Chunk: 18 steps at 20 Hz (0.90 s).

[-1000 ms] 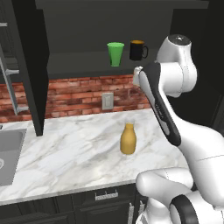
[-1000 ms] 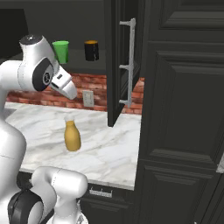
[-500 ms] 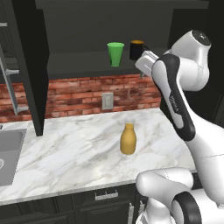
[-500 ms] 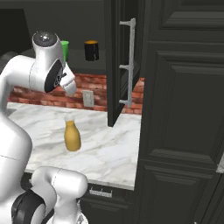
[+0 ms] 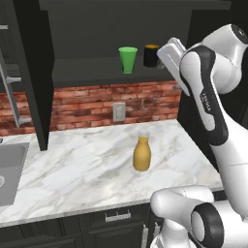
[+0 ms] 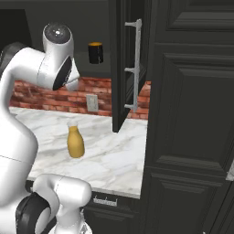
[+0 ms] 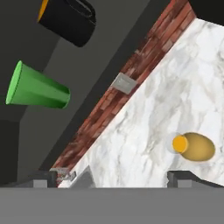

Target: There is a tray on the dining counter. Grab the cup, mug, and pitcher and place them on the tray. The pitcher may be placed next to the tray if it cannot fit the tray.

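Marble bench (image 5: 87,169) under an open dark cabinet: green cup (image 5: 128,59) and black mug (image 5: 151,55) side by side on the shelf, pitcher (image 5: 142,153) on the bench below. Fingers (image 7: 116,177) wide apart, empty, raised near the mug. Risk: reaching in could knock the mug into the cup.

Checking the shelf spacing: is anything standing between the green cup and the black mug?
No. In the left base view the cup and mug stand side by side with bare shelf between them.
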Tool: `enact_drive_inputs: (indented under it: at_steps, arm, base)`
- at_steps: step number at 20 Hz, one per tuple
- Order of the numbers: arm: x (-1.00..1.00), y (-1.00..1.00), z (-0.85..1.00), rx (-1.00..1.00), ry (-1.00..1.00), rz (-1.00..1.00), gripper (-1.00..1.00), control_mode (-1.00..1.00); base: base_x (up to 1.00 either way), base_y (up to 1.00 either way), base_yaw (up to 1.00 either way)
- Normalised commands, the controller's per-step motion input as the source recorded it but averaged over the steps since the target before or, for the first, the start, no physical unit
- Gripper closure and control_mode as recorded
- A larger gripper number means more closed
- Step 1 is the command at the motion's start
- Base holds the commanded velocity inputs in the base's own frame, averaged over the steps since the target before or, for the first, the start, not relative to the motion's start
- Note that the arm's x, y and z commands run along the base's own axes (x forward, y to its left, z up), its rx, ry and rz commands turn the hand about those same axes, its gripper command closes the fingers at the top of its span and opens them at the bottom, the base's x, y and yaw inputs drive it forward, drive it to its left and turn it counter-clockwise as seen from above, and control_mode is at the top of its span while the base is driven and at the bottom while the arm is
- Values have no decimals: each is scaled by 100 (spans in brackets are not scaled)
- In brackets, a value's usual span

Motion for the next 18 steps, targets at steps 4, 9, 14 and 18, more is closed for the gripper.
enact_drive_inputs:
  at_steps: [4,9,14,18]
  arm:
    - [9,8,26,13,0,-14,-100,-100]
    - [3,11,20,16,0,-16,-100,-100]
    - [0,20,28,16,-1,-14,-100,-100]
    - [0,21,23,15,0,-13,-100,-100]
  base:
    - [0,0,0]
    - [0,0,0]
    - [0,0,0]
    - [0,0,0]
